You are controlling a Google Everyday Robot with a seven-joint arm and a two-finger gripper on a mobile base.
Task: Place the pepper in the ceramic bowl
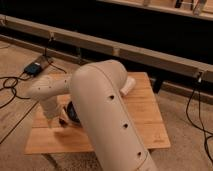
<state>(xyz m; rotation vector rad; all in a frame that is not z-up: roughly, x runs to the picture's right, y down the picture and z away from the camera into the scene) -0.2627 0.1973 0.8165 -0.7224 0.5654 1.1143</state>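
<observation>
Pale wood planks form the bench point(145, 120), which stands on a brownish floor in front of a dark wall crossed by a long grey rail point(155, 54). Near the bench's left side, a small dark-red shape that looks like the pepper point(63, 121) lies low against the wood, just beside the near-left edge of the bowl point(73, 111). It appears to sit outside the bowl rather than in it, though the view is too soft to be sure. Only a dark, rounded part of the bowl shows, because the rest is covered by the robot's arm.

The end effector point(53, 120) hangs straight down just left of the pepper, close above the bench top. Whether it is spread or pressed together cannot be told, but it is not pinching anything. Above it, the cream arm point(107, 115) runs right to a broad elbow, then sweeps down toward the bottom of the view and hides the middle of the bench.

A white, rounded part of the arm juts out at the far side of the bench, just beyond the elbow. A small dark box point(34, 68) sits on the floor to the left with black cables point(10, 84) trailing from it. Another cable point(192, 107) hangs down at the right.
</observation>
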